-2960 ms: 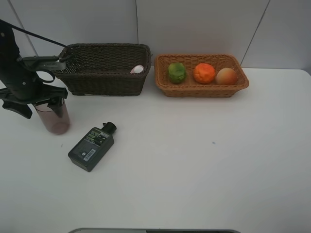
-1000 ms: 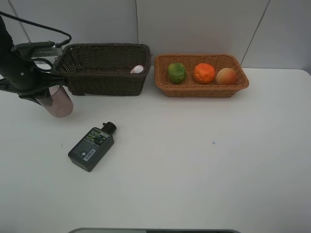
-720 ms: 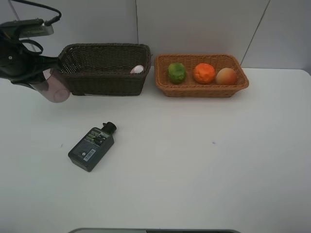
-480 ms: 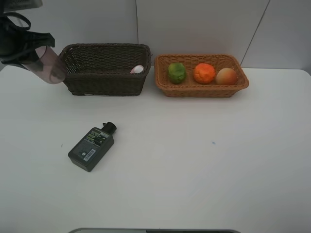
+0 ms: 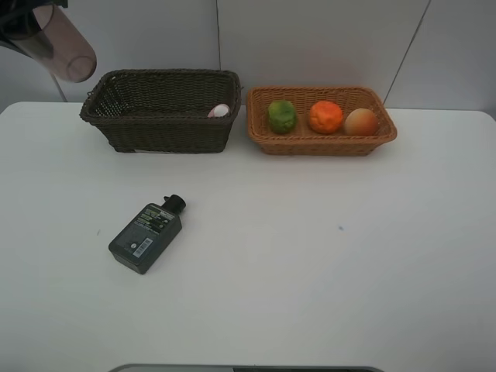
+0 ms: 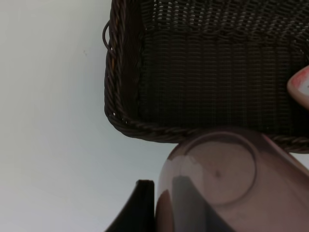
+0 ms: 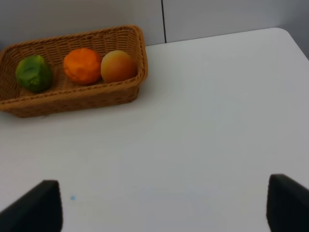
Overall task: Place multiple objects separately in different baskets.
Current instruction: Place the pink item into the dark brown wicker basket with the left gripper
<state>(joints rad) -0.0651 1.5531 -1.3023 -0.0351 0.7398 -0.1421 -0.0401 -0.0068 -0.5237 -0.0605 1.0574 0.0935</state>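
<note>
The translucent purplish cup (image 5: 62, 46) hangs tilted high above the left end of the dark brown basket (image 5: 170, 133), with my left gripper (image 6: 217, 217) shut on it; one dark finger (image 6: 140, 208) shows beside the cup (image 6: 227, 188). The pink white-capped bottle (image 5: 219, 111) lies in that basket's right end. The orange-tan basket (image 5: 322, 145) holds the green fruit (image 5: 282, 115), the orange (image 5: 325, 116) and the peach (image 5: 361, 122). The dark flat labelled bottle (image 5: 146, 235) lies on the table. My right gripper (image 7: 164, 208) is open over bare table, holding nothing.
The white table (image 5: 325, 256) carries both baskets side by side along its back edge, close to the grey wall (image 5: 310, 39). The left wrist view looks down into the dark basket (image 6: 207, 87), with the bottle's pink end (image 6: 300, 82) at its side.
My left gripper has lifted the cup off the table beside the dark basket, carrying it up and back to the top left corner. Nothing else moved.
</note>
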